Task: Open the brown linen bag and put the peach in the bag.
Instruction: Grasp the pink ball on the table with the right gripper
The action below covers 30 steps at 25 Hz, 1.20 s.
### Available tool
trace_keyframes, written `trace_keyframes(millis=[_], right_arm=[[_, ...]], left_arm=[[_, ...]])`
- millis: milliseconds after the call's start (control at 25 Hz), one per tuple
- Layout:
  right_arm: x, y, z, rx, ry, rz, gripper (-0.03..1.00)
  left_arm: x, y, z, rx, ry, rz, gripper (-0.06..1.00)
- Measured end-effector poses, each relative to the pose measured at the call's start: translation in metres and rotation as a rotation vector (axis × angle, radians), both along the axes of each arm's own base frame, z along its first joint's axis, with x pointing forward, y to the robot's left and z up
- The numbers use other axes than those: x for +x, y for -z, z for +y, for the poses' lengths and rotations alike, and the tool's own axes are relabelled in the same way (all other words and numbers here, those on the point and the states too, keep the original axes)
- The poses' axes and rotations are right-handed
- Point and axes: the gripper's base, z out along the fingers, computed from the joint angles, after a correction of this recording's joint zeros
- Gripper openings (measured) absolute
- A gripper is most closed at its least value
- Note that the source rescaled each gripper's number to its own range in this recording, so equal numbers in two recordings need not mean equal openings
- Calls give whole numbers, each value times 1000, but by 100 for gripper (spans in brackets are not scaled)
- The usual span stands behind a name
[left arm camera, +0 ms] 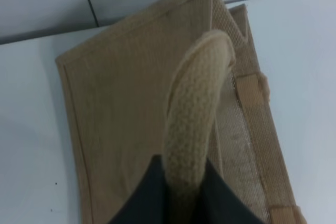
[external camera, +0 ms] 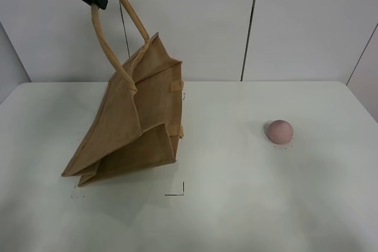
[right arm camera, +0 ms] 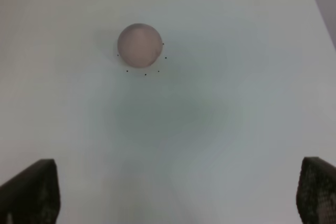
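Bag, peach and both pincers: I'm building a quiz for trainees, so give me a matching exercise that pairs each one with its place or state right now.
Column one:
1 bag
2 peach
3 left pincer
4 right pincer

Column two:
A open, above the table
B tilted, hanging by one handle, bottom edge on the table
C shut on the bag's handle
D lying on the table, untouched

Pairs: 1-B, 2-D, 3-C, 4-A
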Motion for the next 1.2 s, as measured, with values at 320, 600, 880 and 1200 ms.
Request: trace_keyframes(millis=[320, 600, 880, 1200], right_arm=[[106, -13, -1, 6, 4, 340, 100], [223, 19, -2, 5, 1, 644, 100], [320, 55, 0, 25, -34, 741, 100], [373, 94, 29, -12, -114, 792, 100]], left_arm=[[-1, 2, -2, -15, 16, 13, 0], [-1, 2, -4, -28, 29, 17, 0], [-1, 2, -4, -27, 30, 17, 0], [-1, 2, -4, -23, 36, 16, 0]])
